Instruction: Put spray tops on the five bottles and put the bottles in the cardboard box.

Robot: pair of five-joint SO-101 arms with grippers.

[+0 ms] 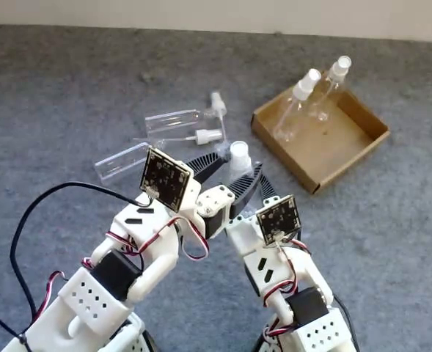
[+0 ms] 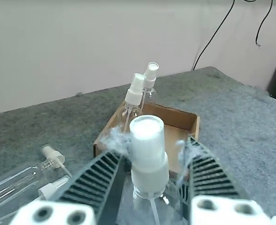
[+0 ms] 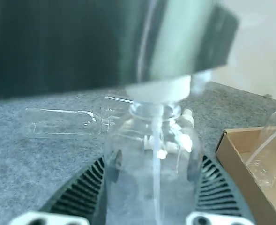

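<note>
A clear bottle [image 3: 152, 159] stands upright between the two arms, and my right gripper [image 3: 152, 164] is shut on its body. A white spray top [image 2: 147, 145] sits on its neck, also seen as the spray top [image 1: 239, 152] in the high view. My left gripper [image 2: 152, 143] is open around that top: one finger lies against it and the other stands a little off. Two capped bottles [image 1: 295, 106] [image 1: 326, 92] lean in the cardboard box [image 1: 315, 183]. Two more clear bottles [image 1: 173, 121] [image 1: 122, 163] lie on the carpet to the left.
Two white spray tops [image 1: 217, 105] [image 1: 208, 136] lie by the necks of the lying bottles. The cardboard box [image 2: 187, 124] sits just beyond the held bottle, to its right. Grey carpet covers the table; black cables trail at the front left.
</note>
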